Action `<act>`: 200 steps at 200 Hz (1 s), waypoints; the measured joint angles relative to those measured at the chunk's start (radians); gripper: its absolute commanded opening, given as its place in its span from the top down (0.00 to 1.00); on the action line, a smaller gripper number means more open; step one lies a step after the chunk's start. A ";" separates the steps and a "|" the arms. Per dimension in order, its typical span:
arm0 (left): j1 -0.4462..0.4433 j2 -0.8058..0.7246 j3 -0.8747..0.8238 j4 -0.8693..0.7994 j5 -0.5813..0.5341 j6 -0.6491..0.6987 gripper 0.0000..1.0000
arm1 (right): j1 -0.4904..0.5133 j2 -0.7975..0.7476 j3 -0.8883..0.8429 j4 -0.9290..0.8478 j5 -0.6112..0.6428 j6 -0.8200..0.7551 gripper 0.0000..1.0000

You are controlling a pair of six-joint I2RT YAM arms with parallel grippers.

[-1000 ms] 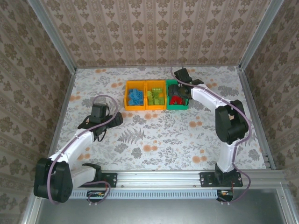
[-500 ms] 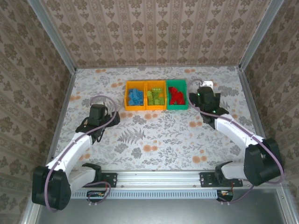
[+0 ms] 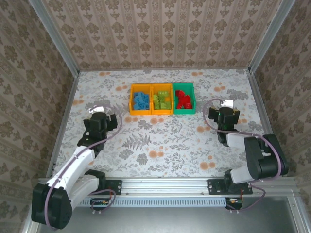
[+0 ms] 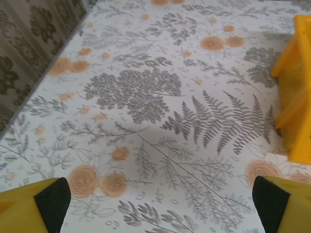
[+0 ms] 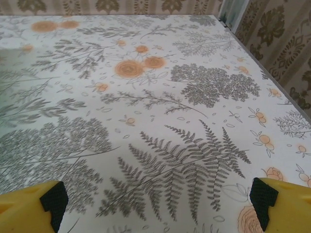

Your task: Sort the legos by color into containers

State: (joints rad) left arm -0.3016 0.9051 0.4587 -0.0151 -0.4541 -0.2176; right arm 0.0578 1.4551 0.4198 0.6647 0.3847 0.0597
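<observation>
The legos lie sorted in the row of three containers at the upper middle of the top view: blue bricks (image 3: 141, 100) in the left orange-yellow bin (image 3: 141, 113), lime green bricks (image 3: 162, 100) in the middle orange-yellow bin (image 3: 162, 112), and red bricks (image 3: 183, 99) in the green bin (image 3: 184, 112) on the right. The bins touch side by side. We see no loose brick on the flowered tabletop (image 3: 165, 141) around them, nor in either wrist view. What has just changed is the right arm: a second ago its hand was over the green bin, above the reds, and now the right hand (image 3: 224, 113) sits well apart from that bin, toward the right middle of the frame, over bare tabletop. Its jaws stand wide open with nothing between them, and in its wrist view the yellow fingertips (image 5: 272, 204) frame only fern print. The left hand (image 3: 99, 119) has also risen and moved slightly to the left. It is likewise fully open and empty, with the blue bin's yellow wall at the right edge of its wrist view. We judge that the last red brick has been dropped and the sort is complete or nearly so. Both arms look to be retreating, not reaching for another piece.
</observation>
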 measured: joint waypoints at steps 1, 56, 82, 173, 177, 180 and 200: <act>0.000 -0.002 -0.004 0.005 -0.003 0.004 0.00 | -0.002 0.001 0.000 0.002 -0.002 0.000 0.00; 0.070 0.134 -0.069 0.277 -0.070 0.135 0.00 | -0.020 0.064 -0.009 0.129 -0.169 -0.005 0.00; 0.088 0.347 -0.074 0.494 -0.063 0.219 0.00 | -0.022 0.065 -0.011 0.155 -0.195 -0.005 0.00; 0.211 0.639 -0.170 0.989 0.178 0.317 0.00 | -0.022 0.065 -0.012 0.167 -0.210 -0.005 0.00; 0.215 0.641 -0.167 0.977 0.183 0.314 0.00 | -0.022 0.065 -0.012 0.167 -0.210 -0.005 0.00; 0.218 0.641 -0.164 0.973 0.186 0.312 0.00 | -0.022 0.065 -0.012 0.167 -0.210 -0.005 0.00; 0.233 0.642 -0.119 0.948 0.209 0.288 0.00 | -0.022 0.065 -0.012 0.167 -0.210 -0.005 0.00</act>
State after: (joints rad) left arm -0.0681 1.5471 0.3393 0.9325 -0.2451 0.0704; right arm 0.0360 1.5200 0.4080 0.8318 0.1745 0.0544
